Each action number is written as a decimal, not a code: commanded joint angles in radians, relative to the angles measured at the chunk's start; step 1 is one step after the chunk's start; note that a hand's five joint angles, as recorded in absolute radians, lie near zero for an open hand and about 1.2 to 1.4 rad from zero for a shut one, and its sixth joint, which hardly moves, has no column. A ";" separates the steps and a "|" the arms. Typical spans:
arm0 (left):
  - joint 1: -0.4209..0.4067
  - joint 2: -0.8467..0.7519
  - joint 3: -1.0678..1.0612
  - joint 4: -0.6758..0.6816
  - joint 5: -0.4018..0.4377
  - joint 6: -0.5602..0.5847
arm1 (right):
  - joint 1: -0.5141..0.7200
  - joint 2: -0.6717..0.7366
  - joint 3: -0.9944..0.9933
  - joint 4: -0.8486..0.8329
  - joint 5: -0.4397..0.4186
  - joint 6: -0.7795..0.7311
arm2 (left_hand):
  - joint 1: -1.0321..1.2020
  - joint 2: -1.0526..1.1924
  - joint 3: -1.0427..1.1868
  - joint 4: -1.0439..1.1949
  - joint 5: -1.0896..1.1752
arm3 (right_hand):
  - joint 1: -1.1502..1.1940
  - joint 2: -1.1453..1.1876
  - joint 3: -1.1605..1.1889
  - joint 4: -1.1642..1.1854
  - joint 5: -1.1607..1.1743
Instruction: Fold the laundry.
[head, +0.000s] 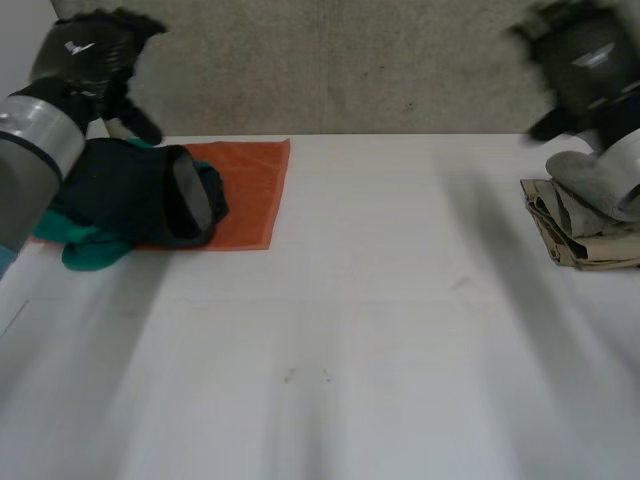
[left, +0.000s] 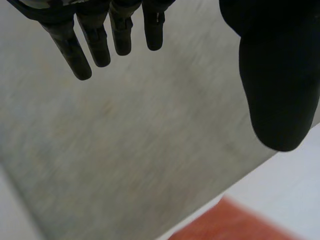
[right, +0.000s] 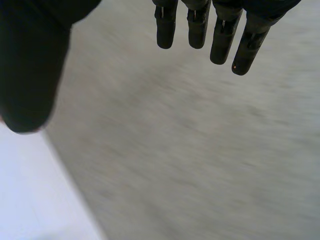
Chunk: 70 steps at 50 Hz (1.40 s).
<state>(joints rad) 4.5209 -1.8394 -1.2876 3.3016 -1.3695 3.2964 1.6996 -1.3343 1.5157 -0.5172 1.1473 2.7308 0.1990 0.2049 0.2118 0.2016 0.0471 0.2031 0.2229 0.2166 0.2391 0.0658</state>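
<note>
Head view, left hand (head: 95, 68) and right hand (head: 580, 70) raised, both released, white markings (head: 78, 46) unreadable, orange cloth (head: 248, 180) flat.

On your desk (head: 380, 300), a flat towel (head: 250, 185) lies at the far left, its back edge along the desk's far edge, with the wall (head: 350, 60) behind it. A crumpled heap (head: 140, 195) sits on the towel's left part and spills over its left and front edges onto the desk. A folded pile (head: 580, 225) lies at the right edge, well apart from both. Your left robot hand (head: 95, 55) hangs above and behind the heap, your right robot hand (head: 585, 60) above and behind the pile.
</note>
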 joint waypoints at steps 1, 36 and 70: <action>0.190 -0.285 0.095 0.003 0.085 0.167 | 0.189 0.012 0.185 0.013 0.000 0.009 | 0.014 0.009 0.002 0.012 -0.008 | -0.029 -0.048 -0.042 -0.065 -0.066; -0.115 -0.305 0.015 0.177 0.153 0.129 | 0.109 0.035 0.322 0.026 0.166 -0.125 | 1.197 1.191 1.184 1.195 1.175 | -0.029 -0.048 -0.042 -0.065 -0.066; -0.278 0.184 -0.400 0.026 -0.035 -0.040 | 0.247 0.044 -0.034 0.414 0.270 -0.083 | 0.044 0.038 0.031 0.041 0.021 | -0.029 -0.048 -0.042 -0.065 -0.066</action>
<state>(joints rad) 4.1930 -1.7546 -1.6107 3.3488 -1.3262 3.2561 1.8065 -1.3044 1.5996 -0.3323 1.4193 2.6185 0.2454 0.2546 0.2576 0.2509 0.0670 0.2031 0.2229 0.2165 0.2391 0.0658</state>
